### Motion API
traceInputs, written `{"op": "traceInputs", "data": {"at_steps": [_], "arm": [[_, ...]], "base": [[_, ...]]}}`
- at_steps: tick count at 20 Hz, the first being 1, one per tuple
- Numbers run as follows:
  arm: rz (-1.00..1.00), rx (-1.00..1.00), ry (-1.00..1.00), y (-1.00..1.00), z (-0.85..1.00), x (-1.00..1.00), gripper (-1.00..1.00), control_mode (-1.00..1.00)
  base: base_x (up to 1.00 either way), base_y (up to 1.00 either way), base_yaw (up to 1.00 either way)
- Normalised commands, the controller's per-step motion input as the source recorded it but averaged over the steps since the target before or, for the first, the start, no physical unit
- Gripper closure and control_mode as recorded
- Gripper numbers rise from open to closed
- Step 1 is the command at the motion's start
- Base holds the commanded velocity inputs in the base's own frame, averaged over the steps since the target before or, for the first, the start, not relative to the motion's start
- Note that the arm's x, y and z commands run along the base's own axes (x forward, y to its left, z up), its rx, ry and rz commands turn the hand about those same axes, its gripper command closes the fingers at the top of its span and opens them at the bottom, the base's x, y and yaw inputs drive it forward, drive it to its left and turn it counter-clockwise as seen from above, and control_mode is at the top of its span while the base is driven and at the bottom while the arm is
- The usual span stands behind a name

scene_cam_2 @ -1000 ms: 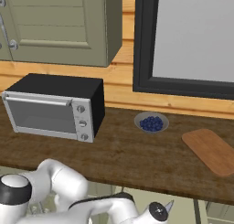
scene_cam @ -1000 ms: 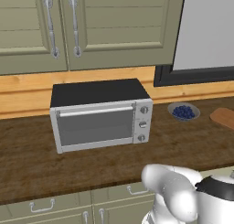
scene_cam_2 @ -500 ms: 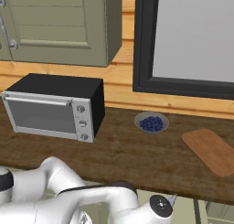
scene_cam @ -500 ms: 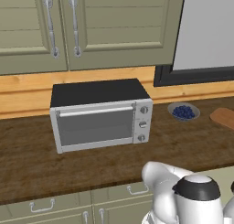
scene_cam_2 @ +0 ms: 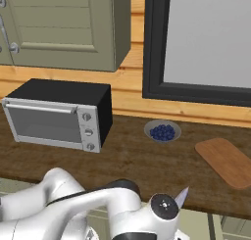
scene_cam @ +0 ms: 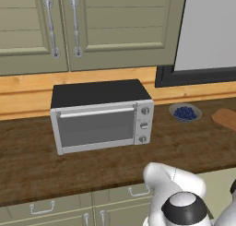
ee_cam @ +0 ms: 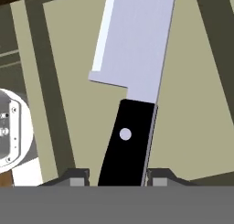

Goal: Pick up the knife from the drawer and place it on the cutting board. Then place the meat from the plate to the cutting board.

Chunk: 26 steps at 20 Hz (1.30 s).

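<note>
Where berries [scene_cam_2: 162, 132] fill bowl [scene_cam_2: 149, 127]

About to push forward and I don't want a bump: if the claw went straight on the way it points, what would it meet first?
The claw is closed on the black handle of the silver-bladed kitchen knife, but the blade sticks out sideways. Beyond it lies a flat olive-beige panel, probably the first contact, though depth is unclear.

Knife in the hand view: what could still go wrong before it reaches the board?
1. The hand pinches only the tail of the knife's black handle; the long blade could pivot or slip.
2. The blade tip shows just above the counter edge in the right base view; it may catch when lifted.
3. The cutting board lies far right, a long carry.
</note>
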Motion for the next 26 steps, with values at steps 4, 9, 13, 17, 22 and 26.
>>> {"op": "traceInputs", "data": {"at_steps": [4, 9, 13, 17, 22, 26], "arm": [[0.00, -0.06, 0.01, 0.00, 0.56, 0.99, 1.00, -1.00], [0.00, -0.04, 0.04, -0.01, 0.52, 1.00, 1.00, -1.00], [0.00, 0.00, 0.04, -0.03, 0.48, 1.00, 1.00, -1.00], [0.00, 0.00, 0.06, -0.03, 0.47, 1.00, 1.00, -1.00], [0.00, 0.00, 0.02, -0.05, 0.32, 0.83, 1.00, -1.00], [0.00, 0.03, 0.00, -0.16, 0.20, 0.10, 1.00, -1.00]], "base": [[0.00, 0.00, 0.00], [0.00, 0.00, 0.00], [0.00, 0.00, 0.00], [0.00, 0.00, 0.00], [0.00, 0.00, 0.00], [0.00, 0.00, 0.00]]}}
